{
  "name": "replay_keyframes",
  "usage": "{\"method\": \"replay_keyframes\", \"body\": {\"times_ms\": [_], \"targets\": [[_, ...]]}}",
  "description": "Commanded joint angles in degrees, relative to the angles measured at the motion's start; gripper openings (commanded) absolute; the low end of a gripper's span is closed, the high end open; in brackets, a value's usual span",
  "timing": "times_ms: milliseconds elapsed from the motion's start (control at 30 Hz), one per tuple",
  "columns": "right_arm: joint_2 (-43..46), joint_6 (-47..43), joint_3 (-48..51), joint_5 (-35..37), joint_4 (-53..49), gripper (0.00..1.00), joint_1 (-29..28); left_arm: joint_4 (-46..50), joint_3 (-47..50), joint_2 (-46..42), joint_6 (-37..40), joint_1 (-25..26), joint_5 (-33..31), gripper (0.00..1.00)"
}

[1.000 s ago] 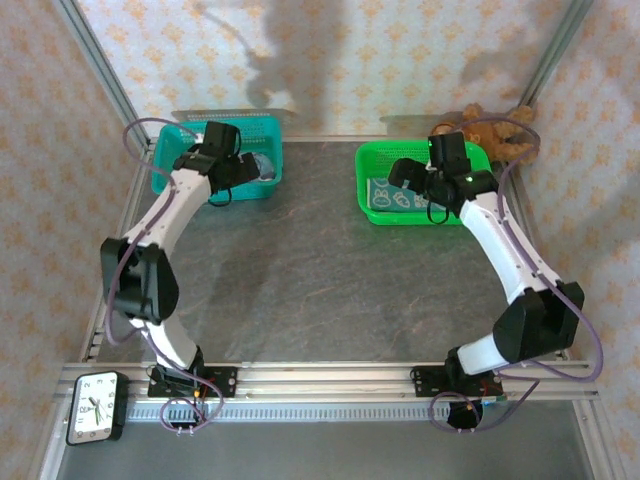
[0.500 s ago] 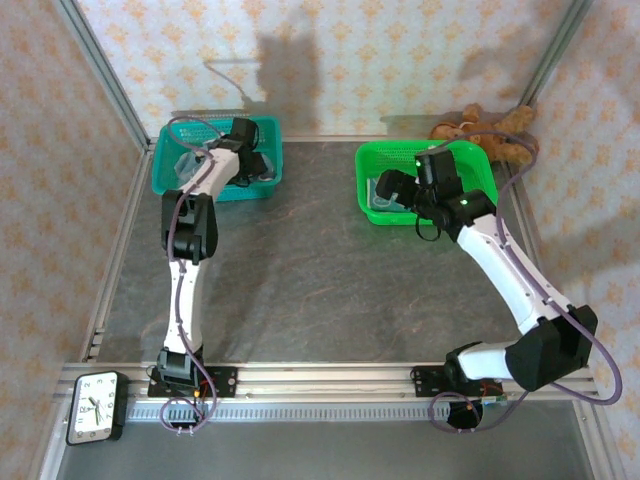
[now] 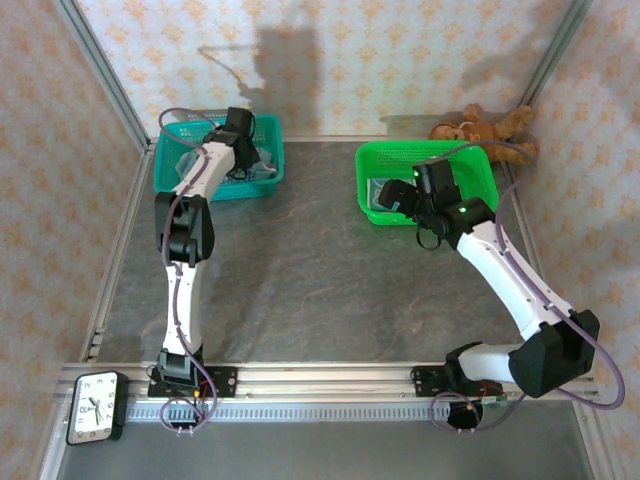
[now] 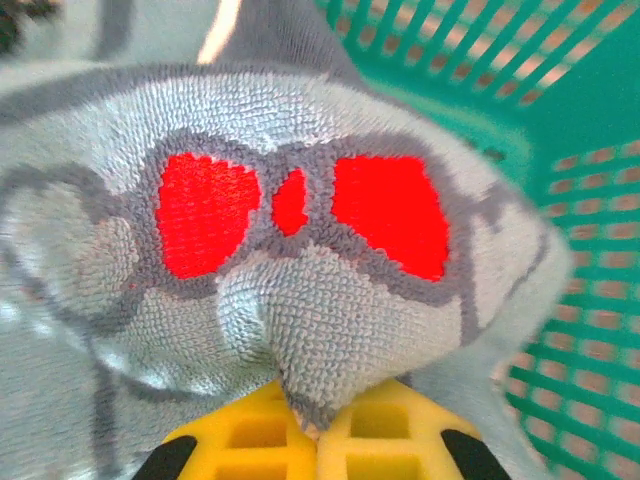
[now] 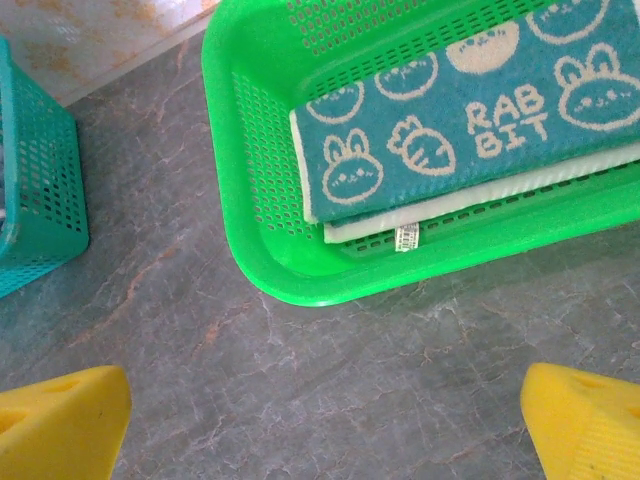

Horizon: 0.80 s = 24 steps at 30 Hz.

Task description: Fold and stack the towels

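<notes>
Within the last second the left claw (image 4: 310, 440) had reached deeper into the teal basket (image 3: 165, 178) and snapped shut, pinching a peak of the bow towel (image 4: 300, 250), which still lay in that basket. By my reading, one more towel was caught and ready to be lifted onto the bench (image 3: 320, 270) for folding. The right claw (image 5: 330, 420), spread wide and empty, had drawn back to the green basket's (image 5: 300, 275) near corner. In that basket the rabbit towel (image 5: 450, 140) sat folded on a white towel (image 5: 500, 192).
</notes>
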<state>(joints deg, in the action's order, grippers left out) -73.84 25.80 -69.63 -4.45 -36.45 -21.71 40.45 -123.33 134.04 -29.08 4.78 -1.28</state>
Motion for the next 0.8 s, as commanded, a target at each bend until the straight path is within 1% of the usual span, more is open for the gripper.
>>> {"method": "replay_keyframes", "body": {"times_ms": [0,300,433,533,600,667,767], "targets": [[-0.6,0.8,-0.3,0.9,1.3,0.99,-0.2,0.6,0.0,-9.9,-1.1,-0.2,0.0,0.0],[-2.7,1.3,-1.0,-1.0,3.7,0.99,-0.3,2.8,-0.3,-21.6,-1.2,0.1,3.6,0.0],[-3.2,1.6,-0.8,-1.9,4.5,0.99,-0.3,4.1,-0.2,-27.3,-0.7,1.5,5.5,0.0],[-3.2,1.7,-0.3,-2.6,5.0,0.99,-0.3,5.8,1.3,-31.1,0.1,4.2,5.6,0.0],[-3.1,1.8,0.1,-2.8,5.5,0.99,-0.3,6.2,4.2,-34.0,0.5,6.3,5.5,0.0],[-2.8,1.6,0.6,-3.3,5.7,0.99,-0.3,6.5,8.5,-37.2,0.6,9.1,4.9,0.0],[-2.4,1.2,1.2,-3.6,5.6,0.99,-0.3,5.7,17.3,-42.7,-0.2,13.2,3.5,0.0]]}}
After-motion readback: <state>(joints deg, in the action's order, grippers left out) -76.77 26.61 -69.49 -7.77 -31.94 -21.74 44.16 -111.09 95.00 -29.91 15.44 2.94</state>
